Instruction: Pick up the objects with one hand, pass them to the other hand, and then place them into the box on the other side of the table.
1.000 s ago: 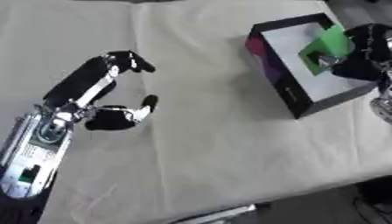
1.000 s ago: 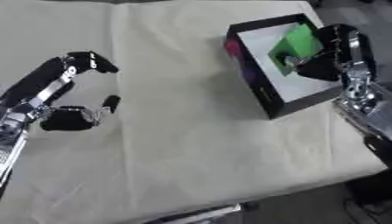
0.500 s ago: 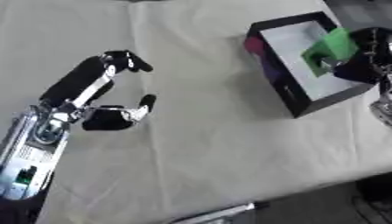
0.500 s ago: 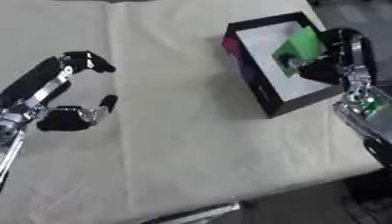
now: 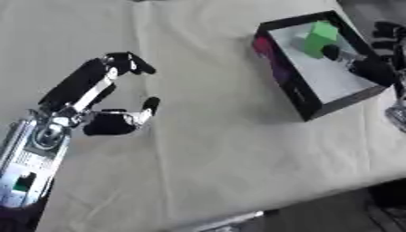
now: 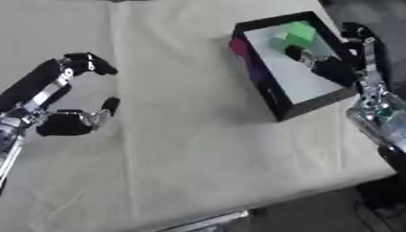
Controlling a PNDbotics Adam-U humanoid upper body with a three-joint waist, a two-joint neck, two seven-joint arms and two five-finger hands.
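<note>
A green block (image 5: 321, 32) lies at the far end of the black box (image 5: 289, 87), on its white floor. My right hand (image 6: 349, 68) hangs over the box's right wall, open, its thumb just short of the block and its fingers spread above the rim. At the left, my left hand (image 5: 107, 123) hovers over the cream cloth, open and relaxed, with nothing in it.
The box stands askew near the table's right edge, with a magenta patch (image 5: 268, 50) on its left wall. The cloth-covered table (image 5: 206, 136) ends at the lower right, with dark floor beyond. A metal bar (image 5: 226, 221) shows at the front edge.
The right hand has let go of the green block, which now rests deeper in the box, and has drawn back a little. The left hand has barely moved.
</note>
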